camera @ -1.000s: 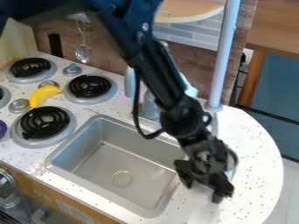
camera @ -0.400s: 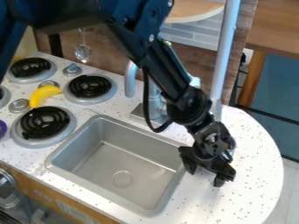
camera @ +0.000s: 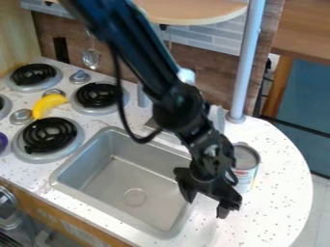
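Note:
The black gripper point(camera: 206, 201) hangs over the right edge of the sink point(camera: 108, 193), its two fingers spread apart, one at the sink's rim and the other above the white counter. No object can be made out between them. Just right of the gripper's body, a metal can point(camera: 247, 163) with a pale label stands upright on the counter, partly hidden by the gripper. A yellow banana point(camera: 48, 103) lies among the stove burners at the left.
Behind the sink, the arm partly covers the faucet point(camera: 143, 95). A grey pole point(camera: 247, 62) rises from the counter's back right. Black burners point(camera: 49, 135) are at left, with a purple object point(camera: 3, 142) at the edge. The counter point(camera: 283, 193) ends in a rounded edge.
Over the last second the gripper first rose a little, then shifted left and slightly down toward the sink. The can, earlier mostly covered by the arm, has come into sight.

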Robot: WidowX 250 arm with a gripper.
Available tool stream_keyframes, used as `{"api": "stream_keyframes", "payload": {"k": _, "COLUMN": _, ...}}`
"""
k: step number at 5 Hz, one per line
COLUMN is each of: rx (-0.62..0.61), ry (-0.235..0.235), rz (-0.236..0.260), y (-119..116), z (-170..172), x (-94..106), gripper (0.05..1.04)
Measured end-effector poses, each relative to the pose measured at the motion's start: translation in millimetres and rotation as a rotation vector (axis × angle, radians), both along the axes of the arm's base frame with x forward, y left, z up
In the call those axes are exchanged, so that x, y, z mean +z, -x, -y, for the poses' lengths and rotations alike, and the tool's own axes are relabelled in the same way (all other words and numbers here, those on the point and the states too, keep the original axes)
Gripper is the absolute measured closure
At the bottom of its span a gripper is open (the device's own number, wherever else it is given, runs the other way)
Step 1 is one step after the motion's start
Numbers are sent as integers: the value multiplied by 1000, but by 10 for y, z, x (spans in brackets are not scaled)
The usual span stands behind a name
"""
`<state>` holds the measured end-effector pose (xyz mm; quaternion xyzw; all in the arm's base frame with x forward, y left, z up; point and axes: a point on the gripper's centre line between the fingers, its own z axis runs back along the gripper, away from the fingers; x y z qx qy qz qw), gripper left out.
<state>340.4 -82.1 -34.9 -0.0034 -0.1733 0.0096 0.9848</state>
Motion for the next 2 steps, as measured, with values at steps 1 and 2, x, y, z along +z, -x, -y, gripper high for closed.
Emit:
{"api": "stream_keyframes", "payload": {"k": 1, "rx": -59, "ry": 5, "rz": -41, "y": 392, "z": 110, "x": 408, "gripper": 83}}
{"api": "stream_keyframes", "payload": {"k": 2, "rx": -238, "ry": -159, "rz": -160, "y": 664, "z": -4, "x": 807, "gripper": 83}}
